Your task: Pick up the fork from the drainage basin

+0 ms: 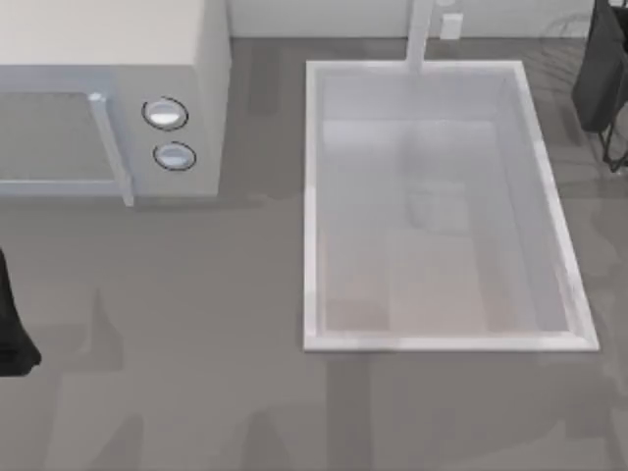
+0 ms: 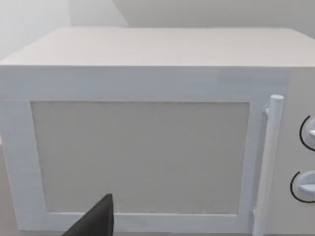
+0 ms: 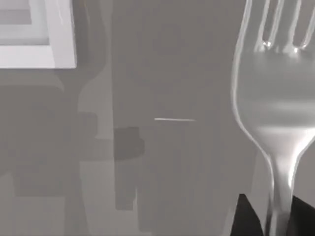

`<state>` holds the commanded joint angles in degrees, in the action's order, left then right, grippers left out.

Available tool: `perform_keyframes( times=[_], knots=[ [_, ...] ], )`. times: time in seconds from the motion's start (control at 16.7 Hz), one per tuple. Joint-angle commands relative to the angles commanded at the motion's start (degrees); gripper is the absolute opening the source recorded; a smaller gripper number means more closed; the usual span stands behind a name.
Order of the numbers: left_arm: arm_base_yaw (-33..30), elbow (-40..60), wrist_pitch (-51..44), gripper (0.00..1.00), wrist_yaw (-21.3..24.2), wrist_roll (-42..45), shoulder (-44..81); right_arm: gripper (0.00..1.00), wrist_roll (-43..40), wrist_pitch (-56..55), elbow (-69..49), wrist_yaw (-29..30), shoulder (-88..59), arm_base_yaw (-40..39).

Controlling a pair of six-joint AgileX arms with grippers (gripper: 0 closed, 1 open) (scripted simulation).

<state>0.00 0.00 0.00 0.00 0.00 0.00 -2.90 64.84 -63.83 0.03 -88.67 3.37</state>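
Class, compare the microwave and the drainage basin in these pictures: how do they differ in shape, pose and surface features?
1. The microwave is a raised box standing on the counter; the drainage basin is sunk below it.
2. The microwave is closed, with a door, a bar handle and two round knobs; the drainage basin is open-topped, with neither.
3. The microwave sits at the table's left, the drainage basin to the right of it.
Both are rectangular and whitish.

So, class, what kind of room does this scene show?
Probably a kitchen counter: a boxy white microwave, a large white-rimmed sunken sink and a shiny silver metal fork held in the right pincer.
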Motion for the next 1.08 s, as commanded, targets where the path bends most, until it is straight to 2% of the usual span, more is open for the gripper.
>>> perform_keyframes(
  times=[0.3,0.6,1.08],
  knots=[
    [0.0,0.0,0.0,1.0,0.0,0.0,0.0,0.0,0.1,-12.2,9.9,0.0,-2.3,0.0],
    [0.0,0.0,0.0,1.0,0.0,0.0,0.0,0.0,0.1,-13.1,10.8,0.0,-2.6,0.0],
    [0.0,0.0,0.0,1.0,0.0,0.0,0.0,0.6,0.1,-13.1,10.8,0.0,-2.6,0.0]
  ],
)
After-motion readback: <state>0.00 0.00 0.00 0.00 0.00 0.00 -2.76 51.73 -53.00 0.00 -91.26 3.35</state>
